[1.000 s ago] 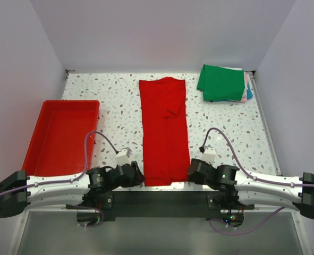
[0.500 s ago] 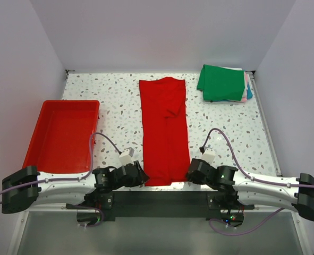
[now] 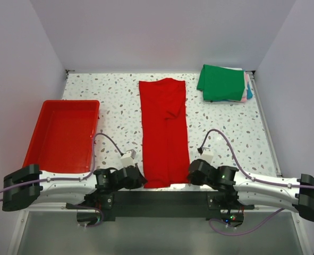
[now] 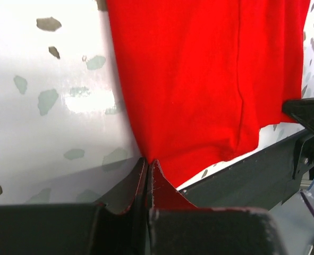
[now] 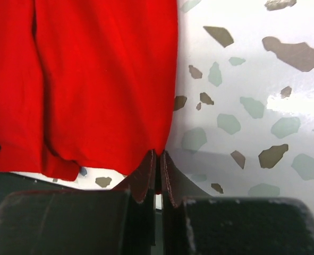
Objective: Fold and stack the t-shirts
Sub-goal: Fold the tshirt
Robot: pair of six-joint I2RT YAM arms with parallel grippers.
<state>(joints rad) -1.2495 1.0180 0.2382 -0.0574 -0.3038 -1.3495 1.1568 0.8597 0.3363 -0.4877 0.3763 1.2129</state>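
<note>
Left wrist view: my left gripper (image 4: 147, 162) is pinched closed on the red t-shirt (image 4: 199, 79) at its near-left hem corner. My right gripper (image 5: 158, 155) clamps the near-right corner. The shirt lies lengthwise on the table (image 3: 114, 106), with the green t-shirt (image 3: 222, 82) at the far right.

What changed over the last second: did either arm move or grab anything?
The left arm swung its elbow inward, and the left gripper edged slightly toward the hem of the red t-shirt. The right gripper barely shifted. Both are now pinched shut on the shirt's near corners; the left one closed within the last second, but when the right one closed is unclear. The shirt, green stack and tray stayed put.
</note>
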